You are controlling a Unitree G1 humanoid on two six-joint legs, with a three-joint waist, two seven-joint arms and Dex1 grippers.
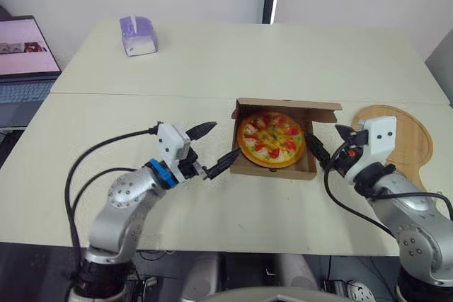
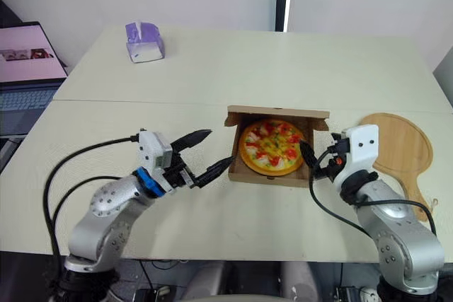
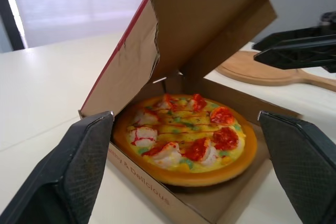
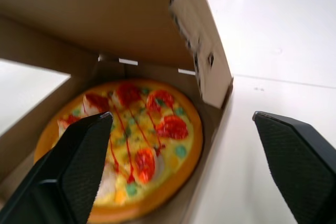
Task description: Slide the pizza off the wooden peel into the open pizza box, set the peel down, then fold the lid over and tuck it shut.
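Observation:
The pizza [image 1: 270, 139], topped with red and yellow pieces, lies inside the brown cardboard box [image 1: 274, 170]. The box lid [image 3: 210, 24] stands half raised over the far side, its side flap [image 4: 202, 45] hanging down. Right of the box, the round wooden peel [image 1: 400, 136] lies flat on the table with nothing on it. My left gripper [image 1: 226, 139] is open just left of the box, fingers pointing at it. My right gripper [image 1: 323, 132] is open at the box's right wall, between box and peel. Neither gripper holds anything.
A purple tissue box [image 1: 138, 35] stands at the far left of the pale table [image 1: 212, 68]. A laptop [image 1: 25, 54] with a lit screen sits beyond the table's left edge. A seam [image 1: 141, 95] runs across the table behind the box.

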